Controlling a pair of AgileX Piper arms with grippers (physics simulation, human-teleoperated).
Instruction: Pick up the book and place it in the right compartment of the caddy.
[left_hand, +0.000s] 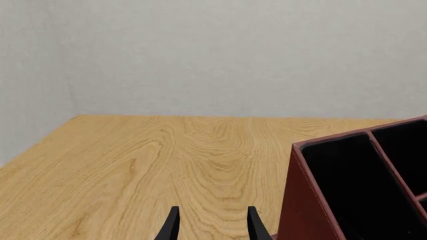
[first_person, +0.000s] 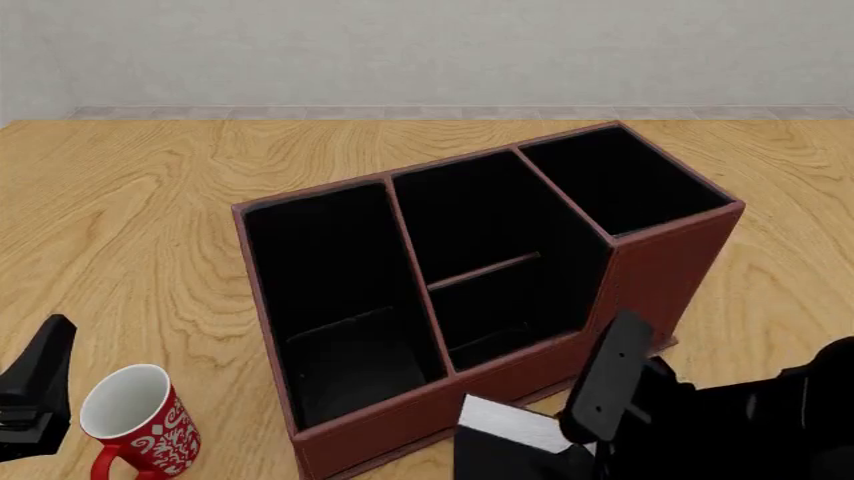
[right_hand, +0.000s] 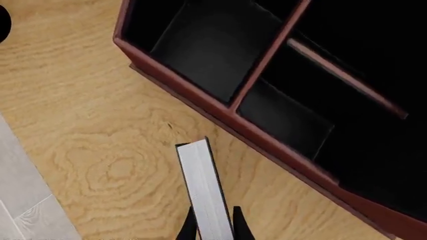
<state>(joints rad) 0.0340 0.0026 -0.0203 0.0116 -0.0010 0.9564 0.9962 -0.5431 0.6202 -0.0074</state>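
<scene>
The reddish-brown caddy (first_person: 667, 265) with its black interior stands mid-table. Its right compartment (first_person: 621, 180), the small tall-walled one, holds nothing. The black book (right_hand: 203, 190) shows its white page edge and sits between the fingers of my right gripper (right_hand: 213, 226), which is shut on it. In the front view the book (first_person: 514, 425) is just in front of the caddy's low front wall, near the table's near edge. My left gripper (left_hand: 212, 226) is open with nothing in it, low at the near left beside the caddy's left wall (left_hand: 300, 210).
A red and white mug (first_person: 134, 415) stands at the near left, between my left gripper (first_person: 40, 385) and the caddy. The right arm (first_person: 761, 420) fills the near right corner. Bare wooden table (first_person: 134, 200) lies left of and behind the caddy.
</scene>
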